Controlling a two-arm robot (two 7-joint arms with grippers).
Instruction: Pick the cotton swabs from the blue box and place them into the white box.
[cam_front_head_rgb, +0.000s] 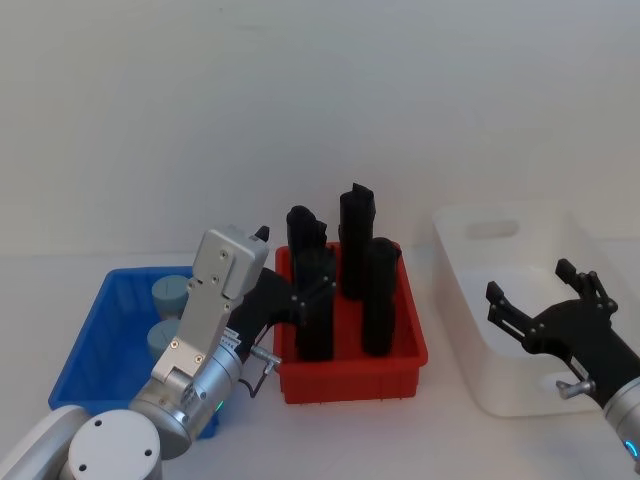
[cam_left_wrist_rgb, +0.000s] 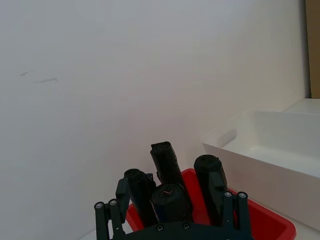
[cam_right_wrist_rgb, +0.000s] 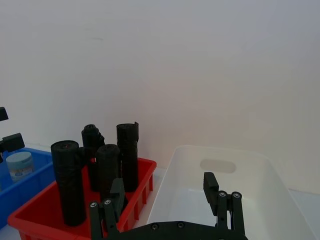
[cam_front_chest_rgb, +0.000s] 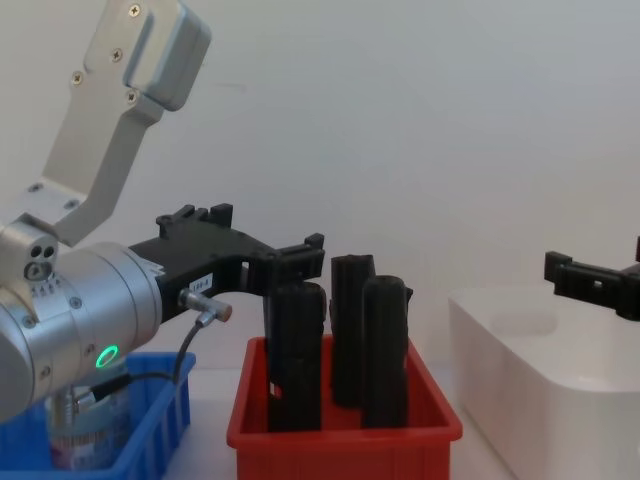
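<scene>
Fingers (cam_left_wrist_rgb: 122, 196) of the left gripper (cam_front_chest_rgb: 256, 238) spread apart and empty, beside tall black blocks (cam_front_head_rgb: 378, 295) in a red plastic bin (cam_front_head_rgb: 350, 380), right gripper (cam_front_head_rgb: 532, 283) likewise spread over the plain white smooth-sided plastic box (cam_front_head_rgb: 520, 395), two pale-topped cylindrical cotton swab tubs (cam_front_head_rgb: 168, 292) standing in the bright blue plastic box (cam_front_head_rgb: 100, 335).

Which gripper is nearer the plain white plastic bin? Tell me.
Right. The right gripper hovers above the white bin; the left gripper sits beside the red plastic bin, by the small blue ribbed bin.
</scene>
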